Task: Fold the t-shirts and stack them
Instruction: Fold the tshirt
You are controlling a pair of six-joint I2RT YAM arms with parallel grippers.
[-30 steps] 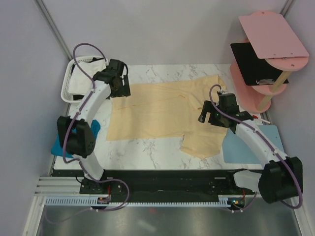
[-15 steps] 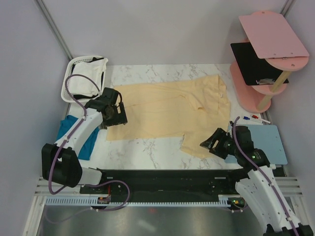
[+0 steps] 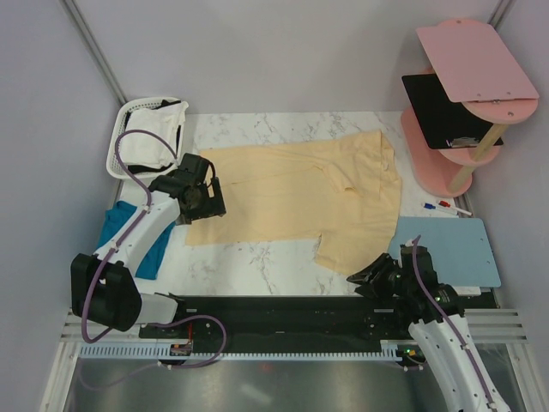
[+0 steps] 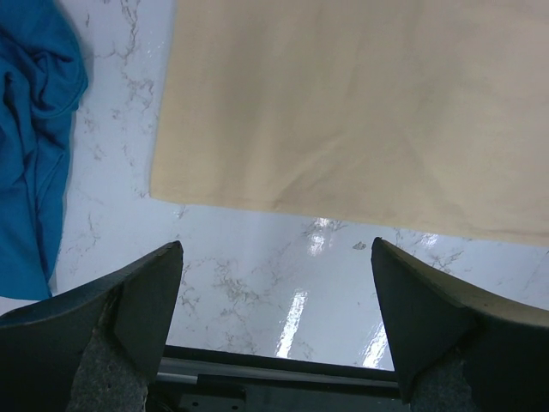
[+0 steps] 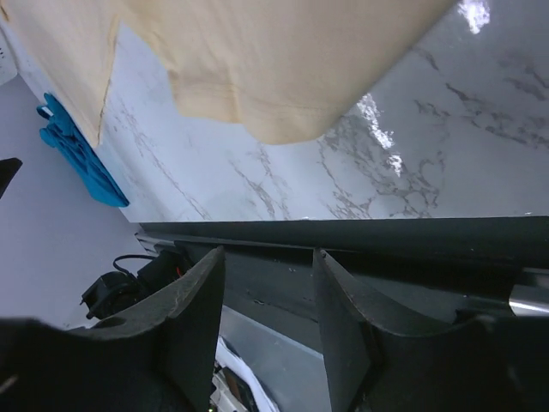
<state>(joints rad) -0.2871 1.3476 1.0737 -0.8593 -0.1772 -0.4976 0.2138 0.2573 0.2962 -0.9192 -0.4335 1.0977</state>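
The yellow t-shirt (image 3: 292, 193) lies spread flat across the middle of the marble surface (image 3: 257, 266), with one sleeve reaching toward the lower right of the overhead frame. The teal t-shirt (image 3: 129, 236) sits crumpled at the left edge of the surface, partly under the left arm. The white t-shirt (image 3: 150, 142) is bundled in the basket (image 3: 116, 159) at the upper left.

The left pincer (image 3: 206, 193) hovers at the yellow t-shirt's left edge. In its wrist view its fingers (image 4: 146, 292) stand wide apart with nothing between them, above bare marble just beside the cloth's lower hem.

The right pincer (image 3: 364, 279) sits low at the near edge of the surface, below the sleeve and beside the light-blue mat (image 3: 450, 249). Its fingers (image 5: 193, 318) are partly apart and hold nothing. A pink stand (image 3: 463, 86) is at the upper right.
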